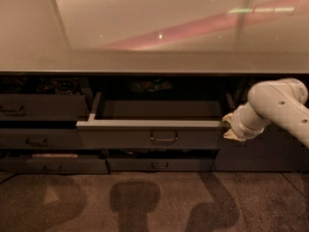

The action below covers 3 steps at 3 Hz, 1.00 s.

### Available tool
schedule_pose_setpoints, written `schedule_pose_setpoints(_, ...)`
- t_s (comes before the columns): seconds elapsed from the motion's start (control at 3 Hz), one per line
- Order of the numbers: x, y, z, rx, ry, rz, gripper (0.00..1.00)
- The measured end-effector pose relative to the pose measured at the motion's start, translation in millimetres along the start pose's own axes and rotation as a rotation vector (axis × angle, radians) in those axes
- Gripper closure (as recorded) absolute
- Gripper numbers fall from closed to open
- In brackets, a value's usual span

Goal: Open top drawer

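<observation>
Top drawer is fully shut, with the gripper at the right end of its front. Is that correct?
Not shut. The camera view shows the top drawer pulled out from the cabinet, its tray open to view. The gripper is indeed at the right end of its front.
</observation>
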<state>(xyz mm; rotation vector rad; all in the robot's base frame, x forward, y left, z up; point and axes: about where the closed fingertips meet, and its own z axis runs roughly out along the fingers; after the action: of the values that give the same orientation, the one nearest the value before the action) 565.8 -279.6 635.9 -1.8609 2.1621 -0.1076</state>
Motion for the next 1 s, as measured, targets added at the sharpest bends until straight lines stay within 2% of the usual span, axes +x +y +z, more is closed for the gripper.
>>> schedule_pose_setpoints(0.67,-2.1,8.5,-4.6,0.014,-0.011,-0.007,1.00)
schedule_pose_setpoints(1.0,-2.1,8.5,-4.6,0.014,-0.011,-0.007,0.81)
